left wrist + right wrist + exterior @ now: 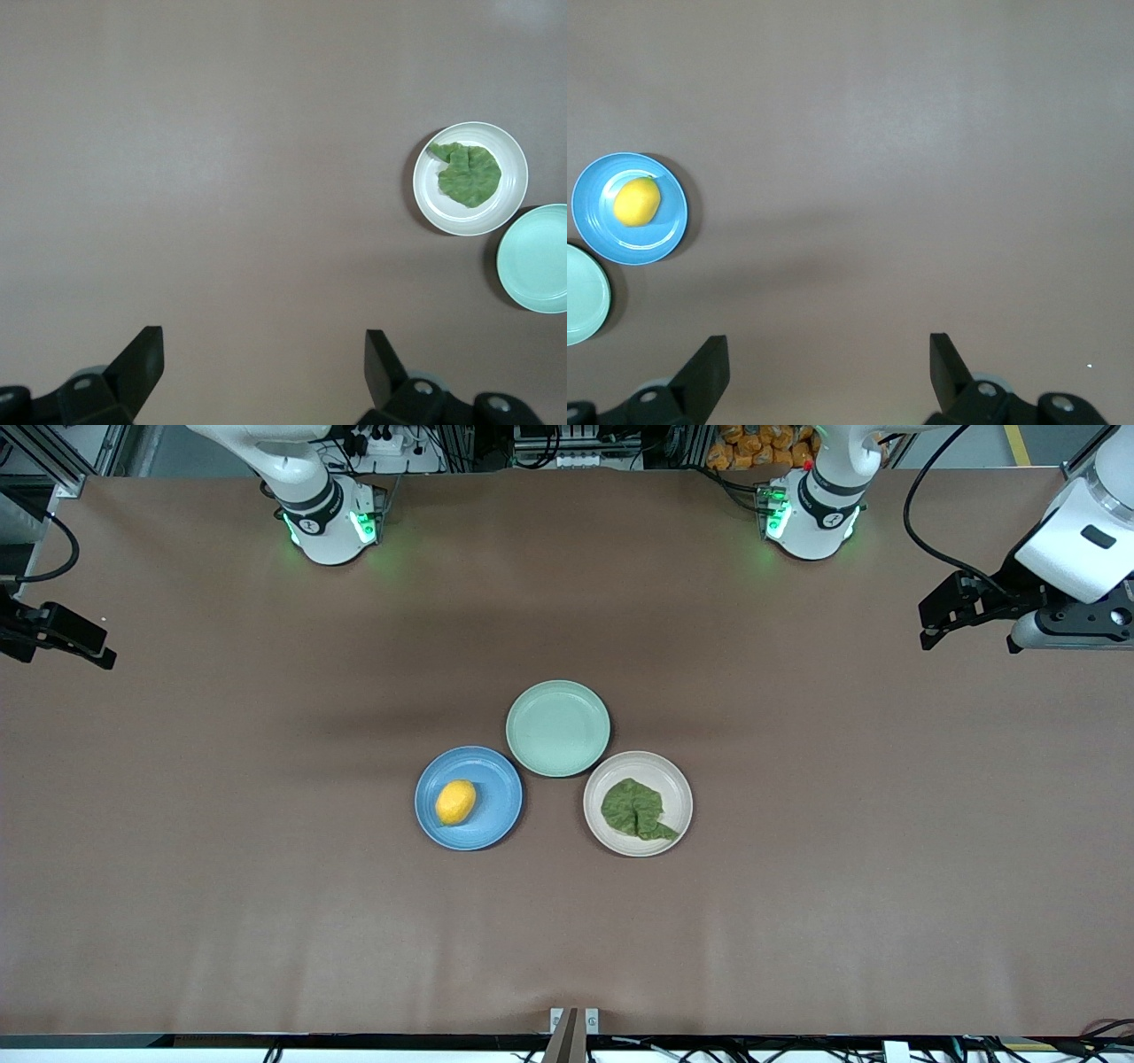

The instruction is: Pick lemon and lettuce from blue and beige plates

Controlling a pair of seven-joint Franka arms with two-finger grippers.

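Front view: we judge no pick begun. The lemon (455,802) lies on the blue plate (496,819), the lettuce (636,810) on the beige plate (678,784), mid-bench. Both arms wait over the bench ends.

Wrist views: left gripper (263,365) and right gripper (828,366) stand wide, empty. Each must reach inward.
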